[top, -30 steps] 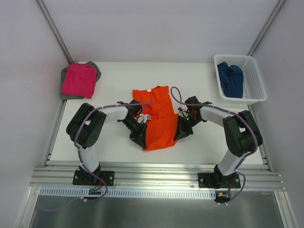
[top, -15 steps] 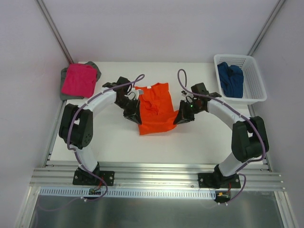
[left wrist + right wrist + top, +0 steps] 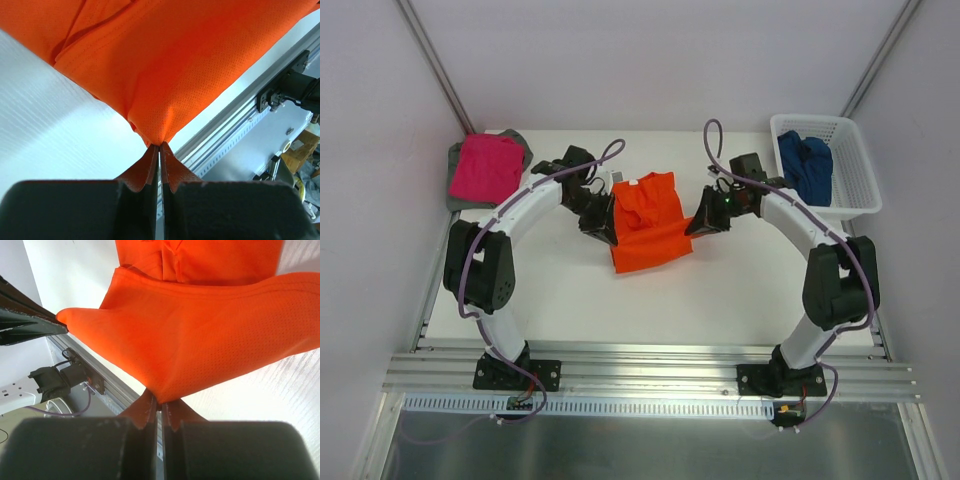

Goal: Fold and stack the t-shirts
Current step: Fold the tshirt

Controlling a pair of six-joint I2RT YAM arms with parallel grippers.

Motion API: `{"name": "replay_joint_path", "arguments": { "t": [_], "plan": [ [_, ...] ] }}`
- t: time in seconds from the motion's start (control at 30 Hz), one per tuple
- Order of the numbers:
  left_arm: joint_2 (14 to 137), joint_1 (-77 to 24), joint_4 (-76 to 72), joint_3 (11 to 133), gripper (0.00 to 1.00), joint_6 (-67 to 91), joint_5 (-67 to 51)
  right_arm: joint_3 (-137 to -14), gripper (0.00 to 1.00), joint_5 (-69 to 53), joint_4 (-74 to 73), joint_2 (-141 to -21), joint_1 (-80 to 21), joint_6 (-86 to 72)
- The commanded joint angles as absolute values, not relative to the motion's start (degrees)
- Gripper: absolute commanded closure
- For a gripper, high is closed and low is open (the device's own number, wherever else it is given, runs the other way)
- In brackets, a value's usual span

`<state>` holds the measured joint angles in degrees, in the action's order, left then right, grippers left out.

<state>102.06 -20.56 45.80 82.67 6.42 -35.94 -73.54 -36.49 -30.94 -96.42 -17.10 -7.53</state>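
1. Orange t-shirt [image 3: 647,222] lies in the middle of the surface [image 3: 740,290], its near edge held up by both corners.
2. Left claw [image 3: 160,146] is clamped tight on the cloth's left corner.
3. Right claw [image 3: 159,401] is pinched together on the right corner.
4. Pink t-shirt [image 3: 485,167] rests folded on the grey t-shirt [image 3: 520,140] at the far left corner.
5. Dark blue t-shirt [image 3: 805,167] lies crumpled inside the white basket [image 3: 860,195], far right.

Just plain pale walls [image 3: 650,60] boxing in a white surface [image 3: 740,290], aluminium rails [image 3: 650,372] along its near edge, soft even light.
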Motion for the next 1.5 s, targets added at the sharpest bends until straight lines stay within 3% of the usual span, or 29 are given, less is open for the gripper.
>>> {"name": "replay_joint_path", "arguments": {
  "t": [0.0,0.43,0.63,0.83,0.93,0.97,1.0,1.03,1.07,1.13,1.17,1.27,1.47],
  "plan": [
    [99.85,-20.3,47.55,84.02,1.0,4.48,-35.16,-75.67,0.99,-38.14,-29.79,-97.21,-16.96,-8.35],
    [98.18,-20.39,46.67,75.06,1.0,5.27,-37.88,-83.49,0.99,-48.58,-20.59,-105.2,-24.34,-11.51],
    [98.26,-20.39,46.49,73.83,1.0,5.01,-37.09,-80.16,0.99,-52.82,-16.88,-109.34,-29.26,-16.43],
    [98.96,-20.39,45.88,73.3,1.0,5.71,-37.09,-71.65,0.99,-50.36,-21.35,-104.78,-29.01,-14.24],
    [98.62,-20.39,45.44,73.21,1.0,6.24,-36.48,-66.1,0.94,-47.13,-24.07,-103.01,-27.16,-13.19],
    [98.53,-20.39,45.35,73.21,1.0,6.24,-36.13,-65.31,0.79,-45.28,-25.91,-101.88,-26.03,-11.97],
    [98.26,-20.39,45.44,73.3,0.88,6.41,-35.43,-64.87,0.68,-43.26,-29.32,-101.52,-25.58,-10.82],
    [98.09,-20.39,45.44,73.3,0.56,6.68,-34.98,-64.17,0.58,-40.89,-30.31,-100.99,-25.05,-8.81],
    [97.91,-20.39,45.35,73.21,0.44,6.68,-34.37,-63.9,0.37,-40.26,-31.02,-100.38,-24.0,-8.18],
    [97.47,-20.39,45.35,72.6,0.3,7.03,-34.19,-64.16,0.22,-38.77,-33.22,-99.67,-23.21,-7.21],
    [97.38,-20.39,45.35,72.25,0.14,7.21,-33.75,-64.42,0.04,-38.5,-33.83,-99.32,-22.68,-6.51],
    [95.9,-20.39,45.35,70.84,0.05,7.47,-32.96,-65.56,0.04,-36.48,-36.21,-97.39,-22.59,-5.28],
    [96.32,-20.3,45.26,71.36,0.04,5.89,-31.12,-64.34,0.02,-33.31,-35.25,-94.48,-22.94,-5.19]
  ]
}}
